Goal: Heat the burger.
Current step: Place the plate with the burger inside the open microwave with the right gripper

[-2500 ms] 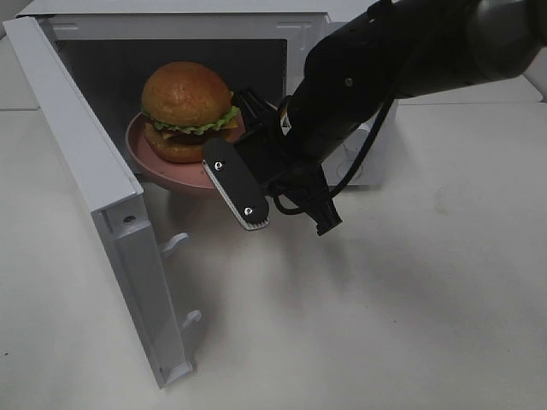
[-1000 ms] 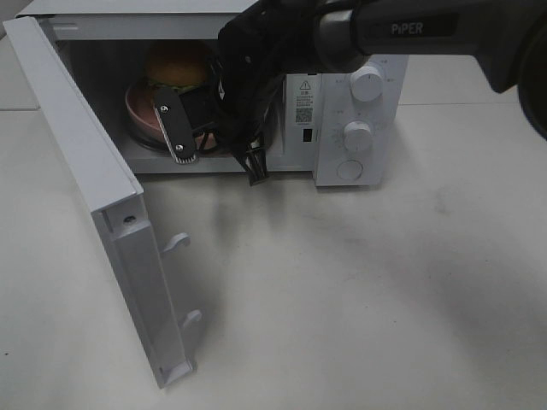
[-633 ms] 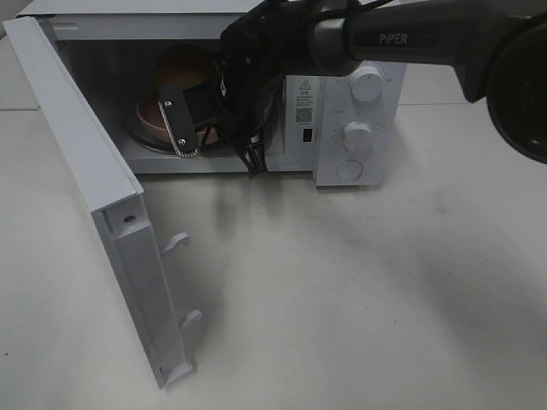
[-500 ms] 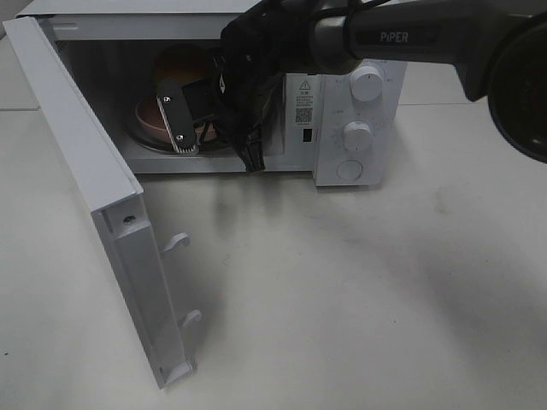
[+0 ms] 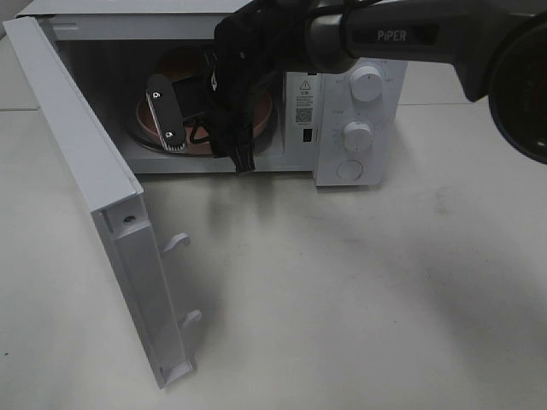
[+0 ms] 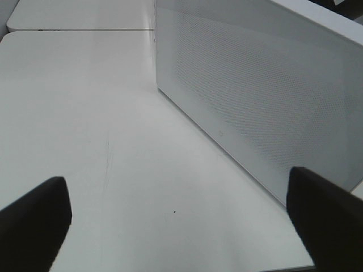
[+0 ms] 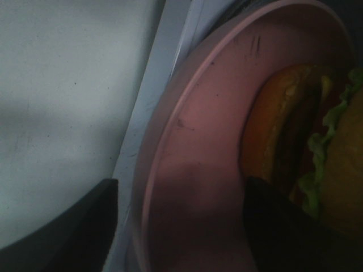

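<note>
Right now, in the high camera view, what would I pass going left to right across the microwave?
Open microwave door → right gripper reaching inside → warning label → control knobs.

There are one microwave (image 5: 386, 158), one burger (image 7: 283, 136), one pink plate (image 7: 193, 136), two round dials (image 5: 367, 83) (image 5: 357, 135) (image 5: 350, 169) (both on the front panel) and two door hooks (image 5: 175, 242) (image 5: 190, 319).

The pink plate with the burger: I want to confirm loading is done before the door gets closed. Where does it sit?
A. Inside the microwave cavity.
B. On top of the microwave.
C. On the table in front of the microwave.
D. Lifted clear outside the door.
A: the right wrist view shows the burger on the pink plate, and the exterior high view shows that plate within the cavity of the open microwave.
</note>
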